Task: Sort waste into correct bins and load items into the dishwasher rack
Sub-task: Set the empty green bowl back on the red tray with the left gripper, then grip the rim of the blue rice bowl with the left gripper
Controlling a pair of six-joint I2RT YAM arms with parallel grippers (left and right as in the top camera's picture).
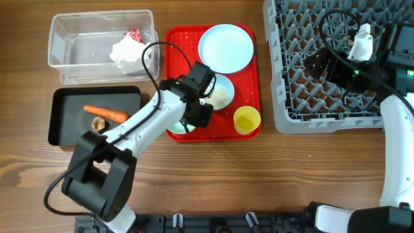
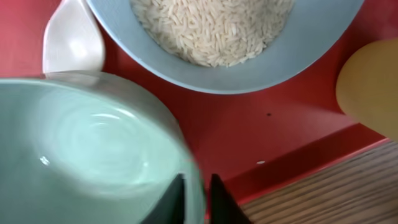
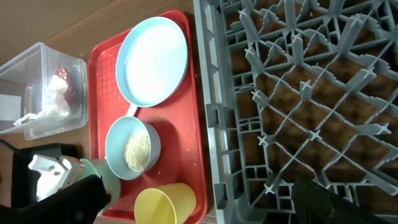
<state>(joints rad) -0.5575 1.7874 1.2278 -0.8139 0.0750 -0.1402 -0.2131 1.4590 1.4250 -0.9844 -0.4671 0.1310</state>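
The left claw (image 2: 196, 199) is closed almost to nothing, its two dark fingers pinching the near rim of the mint green bowl (image 2: 93, 143), one inside the wall and one outside. The bowl looks empty and sits at the front edge of the red tray (image 2: 273, 137); I cannot tell whether it is resting on the tray or just clear of it.

A grip on so thin a rim is the weak point. If the bowl is lifted quickly it may swing or slip out. Just behind it lies the white plastic spoon (image 2: 73, 40), and beside that is the pale blue bowl (image 2: 311, 50) with white rice (image 2: 211, 28) in it. A careless sweep could knock either one and scatter the grains. The yellow cup (image 2: 370, 87) stands near, to the right.

Further back on the tray, the pale blue plate (image 1: 225, 47) is bare.

Beyond the tray, the black tray (image 1: 65, 123) holds the carrot (image 1: 105, 113) and a brown lump (image 1: 99, 124). The clear tub (image 1: 71, 48) holds a crumpled napkin (image 1: 126, 50) and a red wrapper (image 1: 134, 34).

Farthest off, the grey dishwasher rack (image 1: 291, 97) appears to hold no dishes. The right claw (image 1: 321, 63) hangs over it, and it is fully open.
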